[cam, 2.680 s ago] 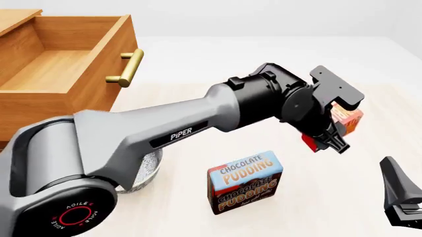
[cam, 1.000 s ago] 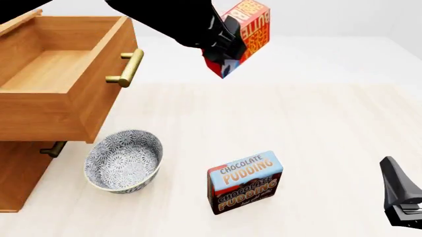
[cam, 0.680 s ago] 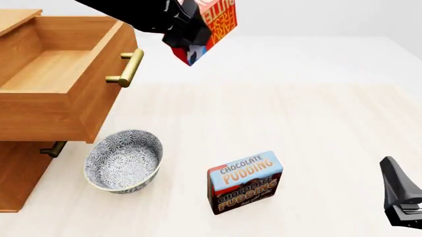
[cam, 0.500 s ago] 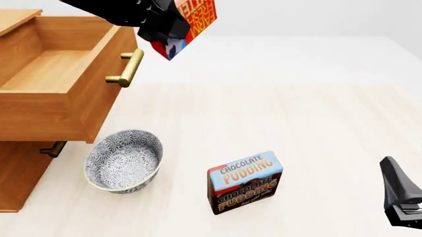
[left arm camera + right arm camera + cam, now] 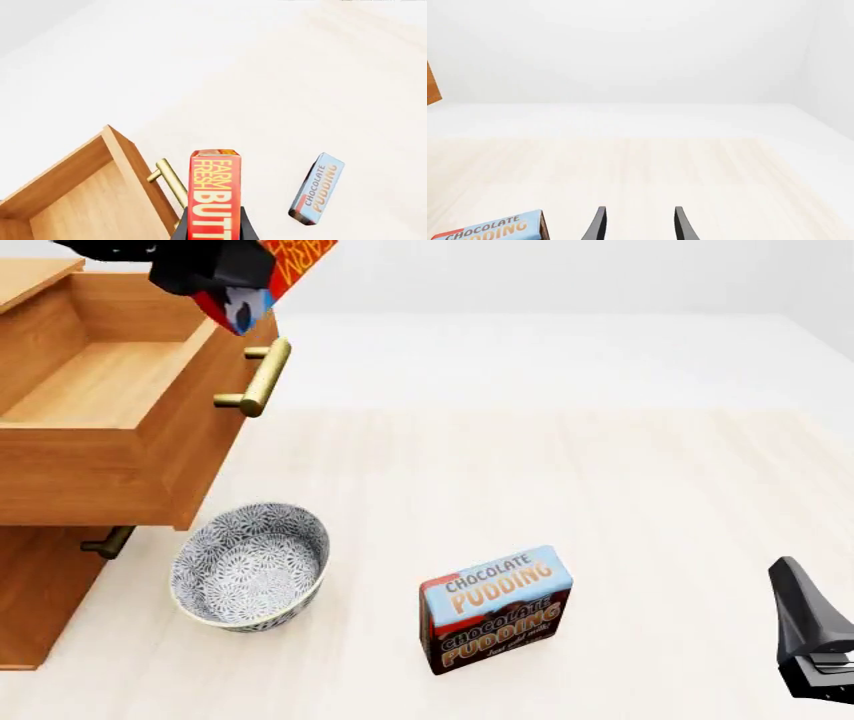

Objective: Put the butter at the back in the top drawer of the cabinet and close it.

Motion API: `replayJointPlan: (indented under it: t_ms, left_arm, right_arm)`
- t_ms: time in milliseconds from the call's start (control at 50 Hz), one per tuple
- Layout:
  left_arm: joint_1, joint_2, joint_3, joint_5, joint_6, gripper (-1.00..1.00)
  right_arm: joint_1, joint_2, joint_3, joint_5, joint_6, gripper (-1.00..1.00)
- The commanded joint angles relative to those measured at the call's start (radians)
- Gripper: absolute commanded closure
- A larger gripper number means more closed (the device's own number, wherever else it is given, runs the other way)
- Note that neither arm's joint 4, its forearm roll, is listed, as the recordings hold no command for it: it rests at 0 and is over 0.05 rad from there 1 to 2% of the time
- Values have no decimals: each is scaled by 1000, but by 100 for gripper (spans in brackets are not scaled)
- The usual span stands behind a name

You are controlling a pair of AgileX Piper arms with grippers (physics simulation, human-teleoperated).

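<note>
Butter: red box clamped between the left gripper jaws, held aloft over the front edge of the open top drawer. Right gripper: fingers parted, nothing between them, low near the chocolate pudding box. Patterned bowl beside the cabinet.

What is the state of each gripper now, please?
Left gripper: closed on the butter.
Right gripper: open, holding nothing.
</note>
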Motion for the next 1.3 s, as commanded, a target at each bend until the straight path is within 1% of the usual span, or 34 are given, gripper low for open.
replayJointPlan:
  t_ms: [20, 440, 540, 760, 1040, 1080, 1140, 1200, 1300]
  left_arm:
    - [58, -60, -8, 26, 29, 100]
    - [141, -130, -10, 79, 43, 100]
    - [161, -147, 19, 77, 45, 100]
    - [210, -174, 25, 102, 48, 100]
    - [265, -186, 60, 101, 54, 100]
    - [266, -162, 73, 94, 42, 100]
    - [291, -168, 74, 93, 54, 100]
    - [291, -156, 72, 95, 48, 100]
    - [316, -150, 98, 79, 53, 100]
  right_arm:
    - [0, 0, 0, 0, 0, -100]
    - [0, 0, 0, 0, 0, -100]
    - [0, 0, 0, 0, 0, -100]
    - [0, 0, 0, 0, 0, -100]
    - [0, 0, 0, 0, 0, -100]
    - [0, 0, 0, 0, 0, -100]
    - [0, 0, 0, 0, 0, -100]
    - [0, 0, 0, 0, 0, -100]
    - [0, 0, 0, 0, 0, -100]
